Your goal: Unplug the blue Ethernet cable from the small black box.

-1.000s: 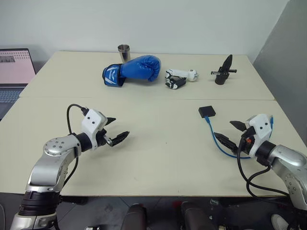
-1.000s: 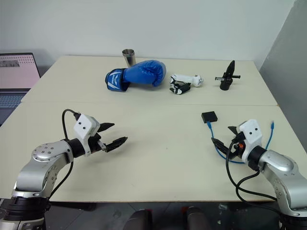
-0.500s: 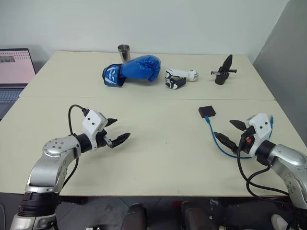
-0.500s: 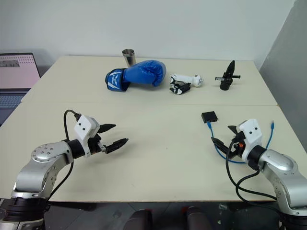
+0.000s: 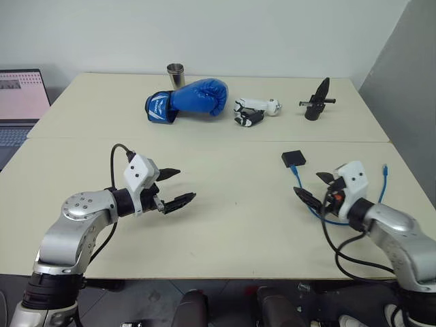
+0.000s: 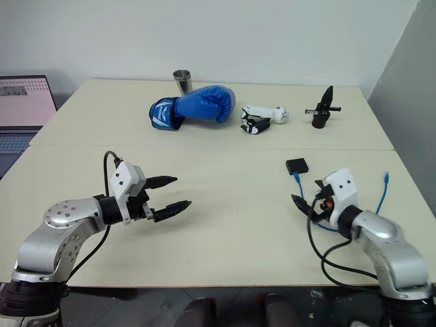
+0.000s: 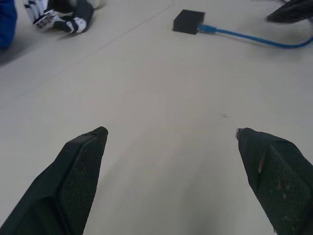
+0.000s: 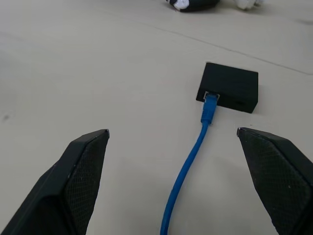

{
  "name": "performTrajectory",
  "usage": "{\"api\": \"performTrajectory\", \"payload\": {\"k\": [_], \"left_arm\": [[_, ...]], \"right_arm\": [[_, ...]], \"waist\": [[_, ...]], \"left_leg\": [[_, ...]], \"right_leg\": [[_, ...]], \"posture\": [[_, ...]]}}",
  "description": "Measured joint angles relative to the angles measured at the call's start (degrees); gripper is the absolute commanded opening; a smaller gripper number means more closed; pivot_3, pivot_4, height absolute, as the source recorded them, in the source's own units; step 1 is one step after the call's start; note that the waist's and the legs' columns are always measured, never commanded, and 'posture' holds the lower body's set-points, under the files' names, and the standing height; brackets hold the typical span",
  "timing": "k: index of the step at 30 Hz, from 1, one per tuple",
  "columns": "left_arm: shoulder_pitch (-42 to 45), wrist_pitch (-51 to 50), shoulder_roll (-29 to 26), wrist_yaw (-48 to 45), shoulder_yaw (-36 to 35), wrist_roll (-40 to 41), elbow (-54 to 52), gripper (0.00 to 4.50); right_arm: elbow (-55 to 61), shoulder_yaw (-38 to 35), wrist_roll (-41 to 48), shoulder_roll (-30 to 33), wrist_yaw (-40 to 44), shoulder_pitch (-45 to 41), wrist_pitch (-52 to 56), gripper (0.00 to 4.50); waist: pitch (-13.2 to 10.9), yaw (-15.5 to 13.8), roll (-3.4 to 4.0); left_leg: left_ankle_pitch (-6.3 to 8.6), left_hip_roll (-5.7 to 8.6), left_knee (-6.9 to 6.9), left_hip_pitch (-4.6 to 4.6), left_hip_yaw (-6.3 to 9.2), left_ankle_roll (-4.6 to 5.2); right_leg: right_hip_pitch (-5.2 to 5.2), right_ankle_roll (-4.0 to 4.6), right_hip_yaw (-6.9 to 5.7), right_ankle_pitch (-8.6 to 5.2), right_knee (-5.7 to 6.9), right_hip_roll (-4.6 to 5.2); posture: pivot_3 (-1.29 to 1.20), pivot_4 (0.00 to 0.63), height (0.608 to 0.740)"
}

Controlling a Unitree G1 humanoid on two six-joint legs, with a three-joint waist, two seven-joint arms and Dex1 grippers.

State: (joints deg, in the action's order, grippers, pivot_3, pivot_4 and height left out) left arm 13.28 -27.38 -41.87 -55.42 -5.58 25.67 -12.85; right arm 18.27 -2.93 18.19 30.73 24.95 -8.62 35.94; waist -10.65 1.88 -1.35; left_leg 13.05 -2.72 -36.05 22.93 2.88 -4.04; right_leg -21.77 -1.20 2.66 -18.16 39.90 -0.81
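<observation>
The small black box (image 5: 293, 159) lies flat on the right half of the table. The blue Ethernet cable (image 8: 195, 147) is plugged into the box's near edge; it runs toward me, loops under my right arm, and its free plug (image 5: 385, 167) lies further right. My right gripper (image 5: 308, 184) stands open just short of the box, its fingers on either side of the cable and nothing between them. My left gripper (image 5: 185, 185) is open and empty over the left-middle of the table, pointing right toward the box (image 7: 188, 21).
At the back of the table lie a blue boxing glove (image 5: 187, 99), a metal cup (image 5: 176, 73), a white-and-black glove (image 5: 255, 111) and a black clamp-like object (image 5: 317, 100). A laptop (image 5: 20, 102) stands off the table's left edge.
My left gripper has swung right toward the table's middle. My right gripper has moved left and lower, closer to the cable and box. Both stay open.
</observation>
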Motion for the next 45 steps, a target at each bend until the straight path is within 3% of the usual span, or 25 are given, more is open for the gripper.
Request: {"api": "performTrajectory", "payload": {"k": [6,13,19,28,31,36,38,41,45], "left_arm": [[1.8,0.1,0.0,-2.8,2.6,0.4,-0.1,4.5],[2.1,0.5,0.0,-3.6,3.3,0.2,-0.1,4.5],[2.1,1.0,0.1,-3.8,3.7,0.0,-0.1,4.5],[1.9,1.6,0.6,-3.8,4.1,-0.2,0.0,4.5],[1.9,1.6,0.8,-3.8,4.1,-0.1,0.9,4.5],[2.1,0.8,1.5,-4.0,4.1,0.5,3.9,4.5],[2.3,-0.7,1.9,-4.2,4.1,1.5,5.3,4.5],[5.8,-7.6,3.5,-4.4,3.2,7.0,8.4,4.5],[11.4,-16.7,3.6,-5.6,0.8,14.5,11.1,4.5]], "right_arm": [[-11.7,5.1,-8.8,-6.9,-7.0,-5.6,-5.4,4.42],[-19.4,4.7,-12.4,-12.7,-11.6,-10.4,-8.9,4.42],[-21.9,3.7,-12.3,-15.3,-12.6,-12.1,-8.8,3.25],[-23.0,3.1,-12.4,-15.4,-12.5,-13.2,-8.1,0.77],[-22.9,3.2,-12.6,-14.5,-12.2,-13.0,-8.2,0.12],[-19.6,5.8,-14.9,-10.4,-9.0,-10.5,-9.5,0.11],[-16.7,9.7,-17.2,-6.0,-4.6,-9.1,-13.3,0.11],[-13.3,16.2,-21.8,1.5,3.8,-9.7,-26.3,0.11],[-12.2,20.9,-25.3,6.2,12.4,-15.0,-44.4,0.11]], "waist": [[0.0,0.1,0.02],[0.0,0.1,0.03],[0.0,0.1,0.03],[0.0,-0.1,0.03],[0.0,-0.1,0.03],[0.0,-0.1,0.05],[-0.1,0.0,0.09],[-0.1,0.0,0.09],[-0.1,0.6,0.07]], "left_leg": [[0.0,-0.01,0.02,0.02,-0.02,0.0],[0.0,-0.02,0.01,0.01,-0.03,0.0],[0.0,-0.02,0.01,-0.01,-0.02,0.0],[0.0,0.0,0.0,0.01,-0.01,0.0],[0.0,0.01,0.0,0.01,-0.01,0.0],[0.0,0.02,0.01,0.04,-0.01,0.01],[0.0,0.02,0.02,0.09,-0.05,0.01],[0.0,0.01,-0.01,0.13,-0.03,0.01],[0.0,-0.03,0.0,0.11,0.0,0.01]], "right_leg": [[-0.05,0.03,0.02,0.01,0.02,-0.01],[-0.05,0.06,0.04,0.03,0.04,-0.02],[-0.05,0.07,0.03,0.03,0.06,-0.02],[-0.02,0.07,0.02,0.03,0.05,0.0],[-0.02,0.06,0.02,0.03,0.04,0.01],[-0.05,0.06,0.01,0.02,0.02,0.02],[-0.14,0.04,0.03,0.01,0.03,0.01],[-0.22,0.01,-0.01,0.0,0.06,-0.02],[-0.19,0.01,-0.04,0.0,0.07,-0.07]], "posture": [[0.0,0.15,0.74],[0.0,0.15,0.74],[0.0,0.15,0.74],[0.0,0.15,0.74],[0.0,0.15,0.74],[0.0,0.15,0.74],[0.0,0.15,0.74],[0.0,0.15,0.74],[0.0,0.15,0.74]]}}
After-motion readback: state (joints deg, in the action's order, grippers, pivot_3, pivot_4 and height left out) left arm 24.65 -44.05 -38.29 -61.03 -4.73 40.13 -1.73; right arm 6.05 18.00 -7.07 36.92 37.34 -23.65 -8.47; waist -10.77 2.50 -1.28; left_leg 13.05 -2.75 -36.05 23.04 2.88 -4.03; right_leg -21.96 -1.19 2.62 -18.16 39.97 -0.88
